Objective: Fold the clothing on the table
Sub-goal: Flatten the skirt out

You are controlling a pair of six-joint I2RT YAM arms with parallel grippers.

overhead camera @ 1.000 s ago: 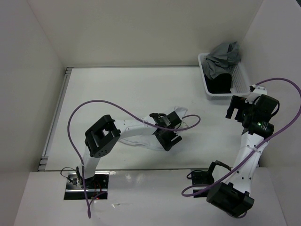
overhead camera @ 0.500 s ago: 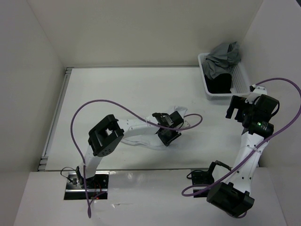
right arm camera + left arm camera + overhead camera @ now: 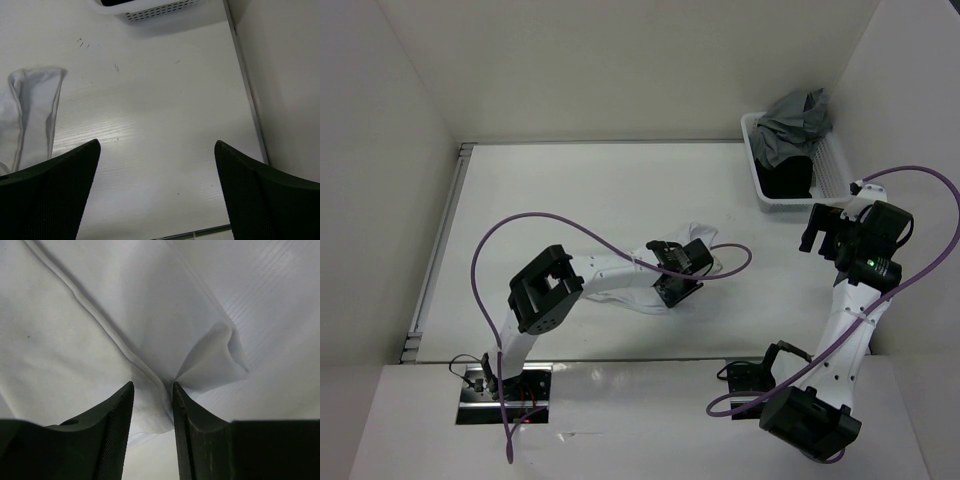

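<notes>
Presently the thin white fabric garment (image 3: 75, 335) is lying rumpled on the smooth white rectangular tabletop (image 3: 570, 190), well apart from the white plastic mesh basket (image 3: 835, 170), on its arm-base side. A ridge of it is between the closing fingers of the left gripper (image 3: 152, 386), presumably for lifting an edge over. The right gripper (image 3: 156, 145) is held released near the basket, out of the way. The ridge between the fingers is shown only by the left wrist view, and the basket's crumpled grey cloth (image 3: 795, 115) only from overhead.

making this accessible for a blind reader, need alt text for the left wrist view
Close-up: the left tool closes its two dark fingers, still apart, around a raised seam of the white clothing. The cloth fills most of the frame, and one bunched corner at the right lies on the bare white table.
</notes>
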